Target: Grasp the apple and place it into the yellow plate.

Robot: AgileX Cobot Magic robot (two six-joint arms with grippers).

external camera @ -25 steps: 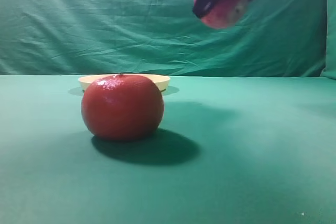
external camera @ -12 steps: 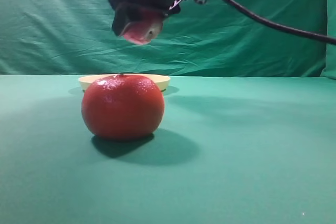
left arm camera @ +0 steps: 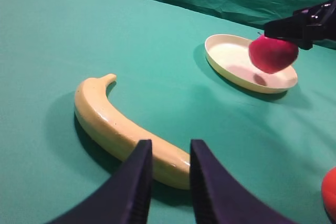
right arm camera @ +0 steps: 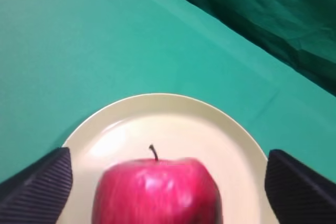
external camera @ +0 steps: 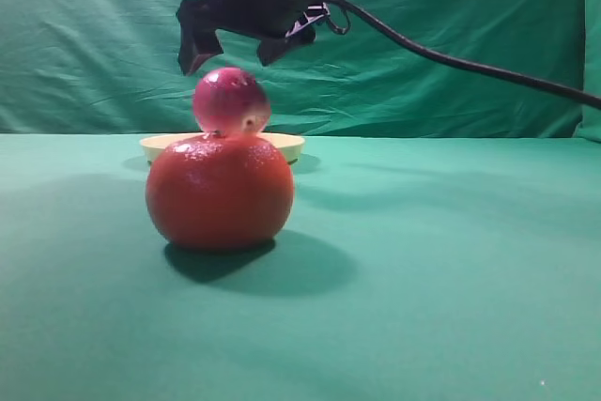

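Below right hand [external camera: 242,49] | apple [external camera: 230,101] | above yellow plate [right arm camera: 231,135] | untouched

Crimson-pink apple [right arm camera: 157,190], cream-yellow plate [right arm camera: 236,135], orange-red fruit [external camera: 219,191], yellow banana [left arm camera: 115,124], green cloth [external camera: 451,260].

A wrinkled green cloth backdrop [external camera: 113,44] is hanging behind the scene, meeting a smooth green tabletop [external camera: 451,279] that is spreading across the foreground; soft light from above is casting blurred shadows onto the cloth surface
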